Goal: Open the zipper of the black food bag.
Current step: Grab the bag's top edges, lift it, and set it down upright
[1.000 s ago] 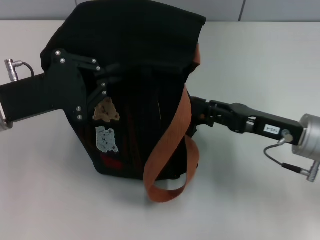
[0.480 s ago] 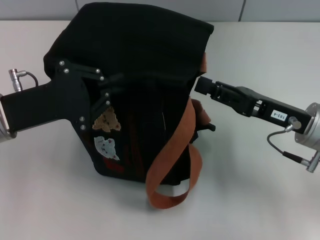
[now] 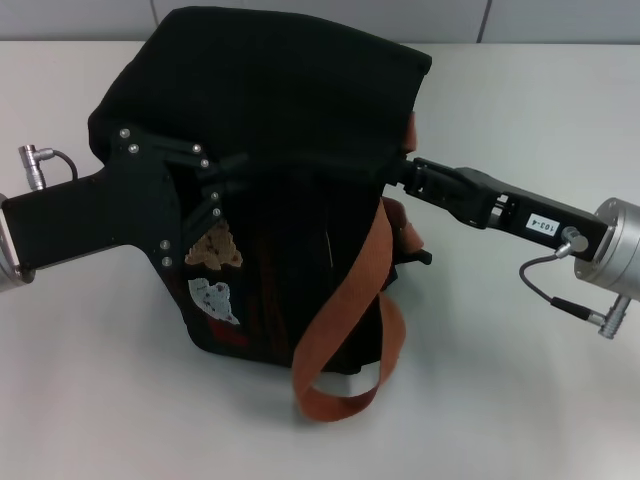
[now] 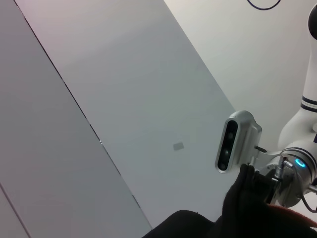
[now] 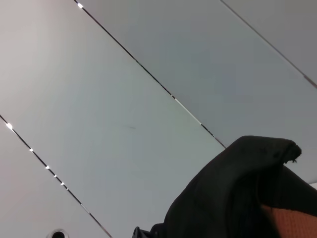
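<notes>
The black food bag stands tilted in the middle of the white table, its tan bear patch and pale animal patch facing me. Its rust-brown straps hang in a loop down the front. My left gripper reaches in from the left and is shut on the bag's fabric above the bear patch. My right gripper comes in from the right and meets the bag's upper right edge beside a strap. The zipper is hidden in the black fabric. Bag fabric fills a corner of the right wrist view.
The white table lies open in front and to both sides of the bag. A grey wall runs along the back edge. The left wrist view shows wall panels, bag fabric and the right arm's silver camera housing.
My right gripper rose from the bag's lower right side to its upper right edge. The bag and left gripper shifted slightly, and the strap loop swung a little right.
</notes>
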Available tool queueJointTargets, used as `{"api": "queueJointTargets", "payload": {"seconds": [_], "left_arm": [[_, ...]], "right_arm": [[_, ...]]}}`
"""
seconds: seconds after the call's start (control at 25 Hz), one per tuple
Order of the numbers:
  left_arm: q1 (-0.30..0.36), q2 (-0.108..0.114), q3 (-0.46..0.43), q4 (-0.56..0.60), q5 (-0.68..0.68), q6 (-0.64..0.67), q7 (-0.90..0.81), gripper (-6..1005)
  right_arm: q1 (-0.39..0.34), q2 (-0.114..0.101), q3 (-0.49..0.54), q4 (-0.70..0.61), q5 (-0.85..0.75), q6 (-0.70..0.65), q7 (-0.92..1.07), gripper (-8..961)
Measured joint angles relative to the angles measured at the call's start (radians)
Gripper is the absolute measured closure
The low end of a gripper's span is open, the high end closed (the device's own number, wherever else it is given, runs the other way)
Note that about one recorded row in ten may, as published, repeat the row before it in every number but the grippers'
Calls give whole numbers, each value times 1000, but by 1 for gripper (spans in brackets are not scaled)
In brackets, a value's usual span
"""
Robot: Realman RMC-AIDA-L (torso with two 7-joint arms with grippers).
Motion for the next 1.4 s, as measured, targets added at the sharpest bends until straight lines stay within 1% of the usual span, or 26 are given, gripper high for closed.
{"api": "queueJointTargets", "payload": {"seconds": [0.4,0.64,0.84,1.28,1.4], "left_arm": [[-1,0,0,-3,1,-1,7,928],[-1,0,0,-9,1,-2,10,928],[-1,0,0,-9,-2,-1,11,928],[-1,0,-8,-9,-5,-4,11,928],[1,0,-12,-9,-14,-5,11,928]], "right_arm": [[16,0,0,5,0,4,-1,622],[21,1,1,5,0,11,-2,700],[29,2,-4,7,0,27,-2,887],[35,2,-4,8,-5,26,-16,956],[33,2,-4,8,-4,25,-28,955]]}}
